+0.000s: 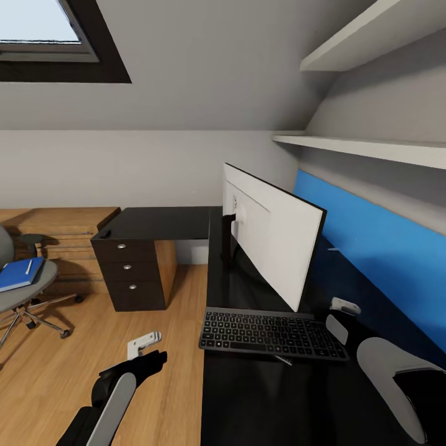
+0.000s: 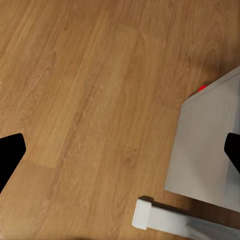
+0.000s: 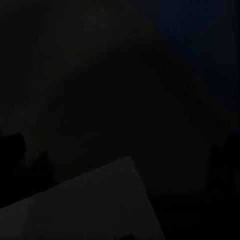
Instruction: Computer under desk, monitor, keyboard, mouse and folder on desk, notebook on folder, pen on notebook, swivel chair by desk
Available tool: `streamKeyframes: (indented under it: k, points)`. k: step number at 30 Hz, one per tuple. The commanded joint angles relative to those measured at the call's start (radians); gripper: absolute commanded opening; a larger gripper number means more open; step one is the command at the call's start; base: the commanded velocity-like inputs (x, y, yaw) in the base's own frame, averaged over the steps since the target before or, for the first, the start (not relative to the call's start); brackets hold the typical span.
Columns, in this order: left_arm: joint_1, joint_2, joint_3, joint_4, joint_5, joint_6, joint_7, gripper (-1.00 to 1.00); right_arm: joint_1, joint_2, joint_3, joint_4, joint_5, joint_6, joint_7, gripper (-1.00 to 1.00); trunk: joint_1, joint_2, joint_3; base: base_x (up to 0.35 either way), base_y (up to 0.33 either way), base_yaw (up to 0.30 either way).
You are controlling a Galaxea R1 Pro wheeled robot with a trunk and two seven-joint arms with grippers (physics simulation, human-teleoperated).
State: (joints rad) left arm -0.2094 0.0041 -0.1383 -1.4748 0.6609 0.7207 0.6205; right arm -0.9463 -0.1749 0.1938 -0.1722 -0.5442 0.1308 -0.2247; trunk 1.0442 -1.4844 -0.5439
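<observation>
The monitor (image 1: pixel 279 244) stands on the glossy black desk (image 1: pixel 167 223) with its white back toward me. In front of it lies the keyboard (image 1: pixel 272 334). At the left, the swivel chair (image 1: pixel 28 294) carries the blue folder (image 1: pixel 17 275), and the white pen (image 1: pixel 29 266) rests on the folder. A small black lump (image 1: pixel 104 234) sits on the desk's far left corner. The notebook is out of view. My left gripper (image 1: pixel 145 344) hangs over the floor beside the desk, open (image 2: pixel 120 150), with the pale computer (image 2: pixel 210 150) below it. My right gripper (image 1: pixel 344 310) is over the desk, right of the keyboard; its wrist view is too dark to read.
A dark three-drawer unit (image 1: pixel 130 272) holds up the desk's left wing, with a wooden dresser (image 1: pixel 62 229) behind the chair. A blue wall panel (image 1: pixel 371 260) and white shelves (image 1: pixel 365 145) run along the right. A white desk foot (image 2: pixel 150 215) lies next to the computer.
</observation>
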Motion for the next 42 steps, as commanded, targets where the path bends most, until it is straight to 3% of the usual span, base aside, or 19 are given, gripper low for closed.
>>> streamKeyframes:
  k: [1, 26, 42]
  points:
    - [-0.001, 0.000, -0.001, -0.001, 0.009, 0.001, 0.010, 1.00, 0.000, -0.001, 0.009, -0.003, -0.006, 0.007, -0.008, 1.00, 0.000, -0.001, -0.001, 0.000, 0.000, 0.000]
    - [-0.001, 0.000, -0.001, -0.001, 0.011, 0.002, 0.008, 1.00, 0.000, 0.000, 0.009, -0.002, -0.005, 0.004, -0.009, 1.00, 0.000, -0.001, -0.001, -0.148, 0.028, 0.000]
    - [-0.001, 0.000, 0.000, -0.001, 0.011, 0.002, 0.008, 1.00, 0.000, -0.001, 0.008, -0.002, -0.005, 0.004, -0.009, 1.00, 0.000, -0.001, -0.001, -0.246, 0.194, 0.000]
